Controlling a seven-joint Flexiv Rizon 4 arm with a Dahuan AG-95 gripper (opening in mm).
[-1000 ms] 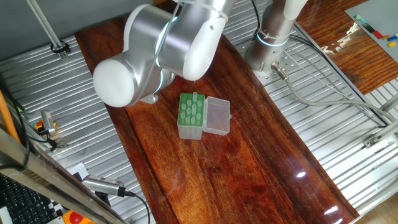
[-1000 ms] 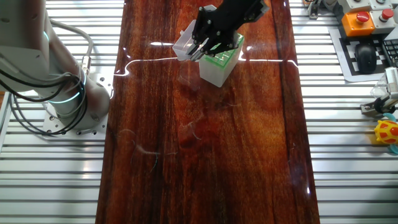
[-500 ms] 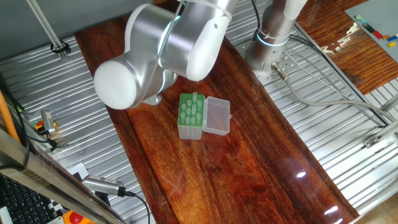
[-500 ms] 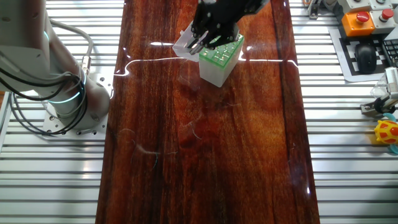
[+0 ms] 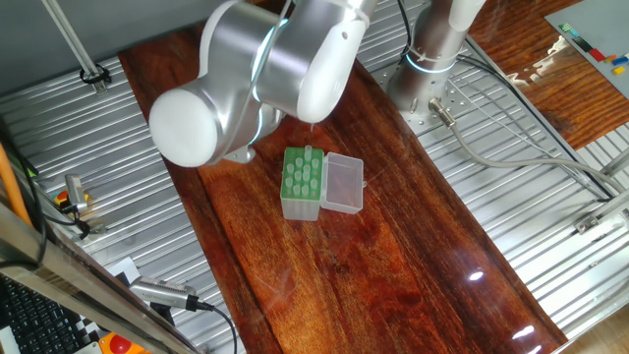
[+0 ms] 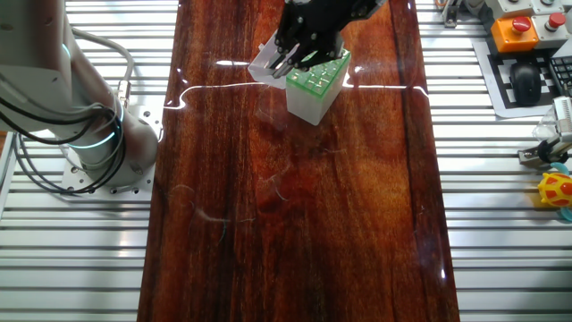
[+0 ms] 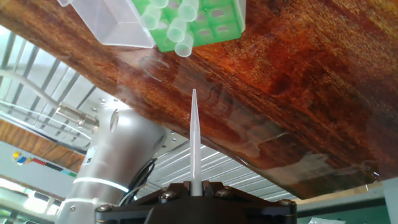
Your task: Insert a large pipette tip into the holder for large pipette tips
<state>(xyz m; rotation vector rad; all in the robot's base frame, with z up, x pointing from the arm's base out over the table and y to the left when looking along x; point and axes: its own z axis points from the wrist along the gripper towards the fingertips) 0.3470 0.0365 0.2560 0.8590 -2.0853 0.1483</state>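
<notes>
In the hand view my gripper (image 7: 196,186) is shut on the base of the large pipette tip (image 7: 194,137), a thin whitish cone pointing away from the hand. Its point ends short of the pale green holder (image 7: 214,28), which has several tips standing in its holes, with the clear lid (image 7: 106,22) open beside it. In the other fixed view the black gripper (image 6: 288,64) hovers over the holder (image 6: 317,85) and lid (image 6: 261,64). In one fixed view the holder (image 5: 302,183) and lid (image 5: 343,185) lie on the wooden board; the arm hides the gripper.
The robot base (image 6: 89,134) stands left of the wooden board (image 6: 295,224); it also shows in one fixed view (image 5: 432,49). Ribbed metal flanks the board. An orange emergency-stop box (image 6: 518,27) and a yellow toy (image 6: 556,190) sit at the right edge.
The gripper with the tip has risen slightly above the holder, mostly before half a second ago. The holder and lid have not moved.
</notes>
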